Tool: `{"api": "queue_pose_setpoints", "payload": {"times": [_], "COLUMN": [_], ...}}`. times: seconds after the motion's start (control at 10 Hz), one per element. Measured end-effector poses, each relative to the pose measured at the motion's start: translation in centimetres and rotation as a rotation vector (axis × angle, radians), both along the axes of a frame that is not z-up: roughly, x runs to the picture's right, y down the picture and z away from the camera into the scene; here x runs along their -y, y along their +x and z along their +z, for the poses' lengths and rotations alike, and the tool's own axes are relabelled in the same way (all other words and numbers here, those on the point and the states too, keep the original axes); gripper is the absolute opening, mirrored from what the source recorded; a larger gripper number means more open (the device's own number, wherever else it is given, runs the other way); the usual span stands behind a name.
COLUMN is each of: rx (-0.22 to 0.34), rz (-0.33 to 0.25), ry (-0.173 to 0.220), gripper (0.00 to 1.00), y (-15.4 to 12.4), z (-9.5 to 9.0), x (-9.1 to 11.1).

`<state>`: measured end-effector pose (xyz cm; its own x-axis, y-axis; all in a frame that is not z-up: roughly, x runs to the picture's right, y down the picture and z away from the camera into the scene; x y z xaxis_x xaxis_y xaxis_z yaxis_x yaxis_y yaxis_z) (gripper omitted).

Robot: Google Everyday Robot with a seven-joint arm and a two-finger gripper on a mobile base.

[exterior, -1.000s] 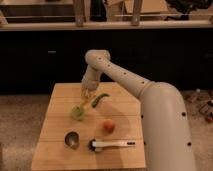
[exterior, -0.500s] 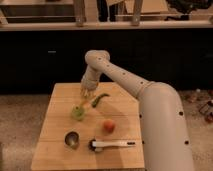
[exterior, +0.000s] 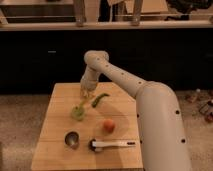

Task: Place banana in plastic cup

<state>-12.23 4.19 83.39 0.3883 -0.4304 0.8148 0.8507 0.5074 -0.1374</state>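
Observation:
The translucent light-green plastic cup (exterior: 77,114) stands on the wooden table (exterior: 55,150), left of the middle. A small pale yellow piece, which looks like the banana (exterior: 81,105), is held in my gripper and reaches down over the cup. My gripper (exterior: 87,92) hangs a little above and behind the cup, pointing down, at the end of the white arm that reaches in from the right. It is not touching the cup.
A green curved pod (exterior: 99,99) lies just right of the cup. A round orange-red fruit (exterior: 108,125) sits nearer the front. A dark grey metallic cup (exterior: 72,139) and a white-handled tool (exterior: 113,145) lie near the front edge.
My gripper has hardly moved. The cup and the other objects have not moved.

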Motion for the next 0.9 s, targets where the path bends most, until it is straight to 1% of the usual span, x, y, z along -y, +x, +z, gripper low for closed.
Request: {"api": "queue_pose_setpoints", "payload": {"times": [0.1, 0.2, 0.6, 0.9], "rx": [0.001, 0.013, 0.043, 0.058], "rz": [-0.005, -0.021, -0.057, -0.088], "ry": [0.002, 0.006, 0.021, 0.007], "gripper": [0.0, 0.0, 0.0, 0.0], "y": [-0.2, -1.5, -4.3, -4.7], "z": [-0.2, -0.5, -1.8, -2.3], "x": [0.2, 0.3, 0.5, -0.5]}}
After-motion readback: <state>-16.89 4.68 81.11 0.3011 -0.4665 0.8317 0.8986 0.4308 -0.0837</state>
